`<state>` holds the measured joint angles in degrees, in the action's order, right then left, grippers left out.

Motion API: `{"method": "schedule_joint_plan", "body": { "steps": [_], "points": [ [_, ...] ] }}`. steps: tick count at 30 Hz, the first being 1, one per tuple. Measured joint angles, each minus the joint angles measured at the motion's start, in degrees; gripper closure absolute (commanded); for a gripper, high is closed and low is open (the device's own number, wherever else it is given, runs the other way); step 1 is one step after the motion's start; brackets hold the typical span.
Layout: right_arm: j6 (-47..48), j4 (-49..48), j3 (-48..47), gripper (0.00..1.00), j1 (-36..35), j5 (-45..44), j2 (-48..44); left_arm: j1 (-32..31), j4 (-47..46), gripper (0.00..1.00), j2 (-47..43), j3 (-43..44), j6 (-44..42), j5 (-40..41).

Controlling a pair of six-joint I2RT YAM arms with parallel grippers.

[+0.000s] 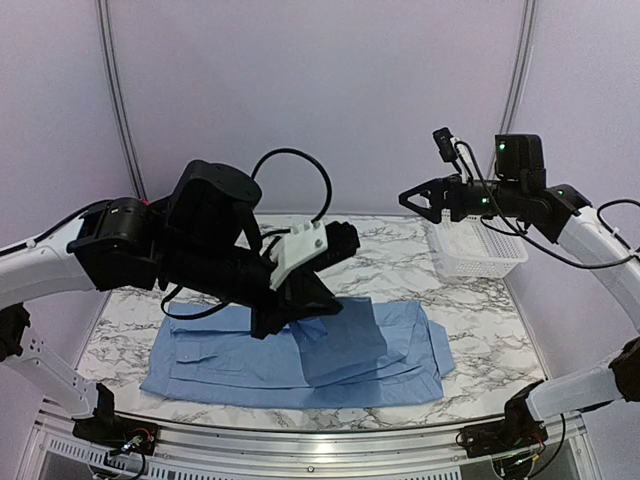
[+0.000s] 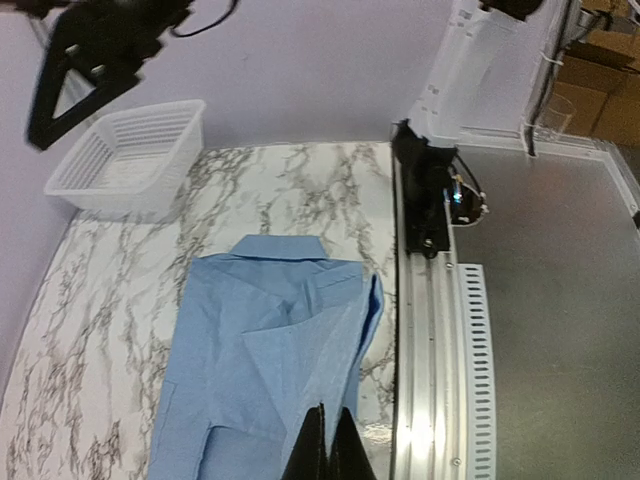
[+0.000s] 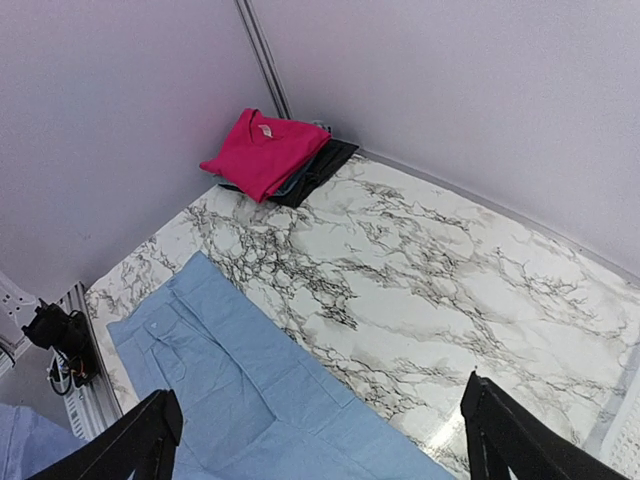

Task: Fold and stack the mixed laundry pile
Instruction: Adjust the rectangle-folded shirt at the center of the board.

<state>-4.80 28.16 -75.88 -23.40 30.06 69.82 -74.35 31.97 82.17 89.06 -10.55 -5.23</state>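
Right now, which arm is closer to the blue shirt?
The left arm. Its shut jaws are at the middle of the shirt; the right arm, jaws open, is raised by the basket, away from it.

Left arm [image 1: 130,250] is reached forward and angled down at the wrist, with the left gripper [image 1: 272,322] pinched fully shut, fingers [image 2: 325,450] pressed flat together. Right arm [image 1: 590,235] is raised high and bent inward. The right gripper [image 1: 418,200] is spread wide, fingers [image 3: 140,445] far apart.
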Motion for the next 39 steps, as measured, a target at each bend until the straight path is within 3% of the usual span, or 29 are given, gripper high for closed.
{"method": "schedule_joint_plan", "body": {
  "steps": [8, 16, 20, 30, 39],
  "points": [
    [1.81, -0.70, 2.16, 0.27, 0.55, 4.13, 6.93, -10.23, 1.55, 1.00, 0.50, -0.02, -3.34, -0.02],
    [2.49, -1.40, 12.79, 0.32, -2.12, 9.51, 11.08, -12.31, 2.60, 1.00, 3.39, -0.24, -3.58, 4.35],
    [2.23, -1.62, 15.10, 0.32, -3.43, 10.29, 11.45, -8.22, -2.08, 1.00, 1.99, -5.33, 2.54, 8.94],
    [1.31, -4.02, 15.15, 0.37, -2.95, 9.31, 15.93, 12.28, -18.88, 1.00, -14.93, -31.71, 27.04, 20.59],
    [0.02, -5.68, 20.02, 0.42, -2.95, 5.68, 27.04, 19.54, -23.08, 1.00, -26.51, -50.93, 44.39, 29.33]
  ]
}}
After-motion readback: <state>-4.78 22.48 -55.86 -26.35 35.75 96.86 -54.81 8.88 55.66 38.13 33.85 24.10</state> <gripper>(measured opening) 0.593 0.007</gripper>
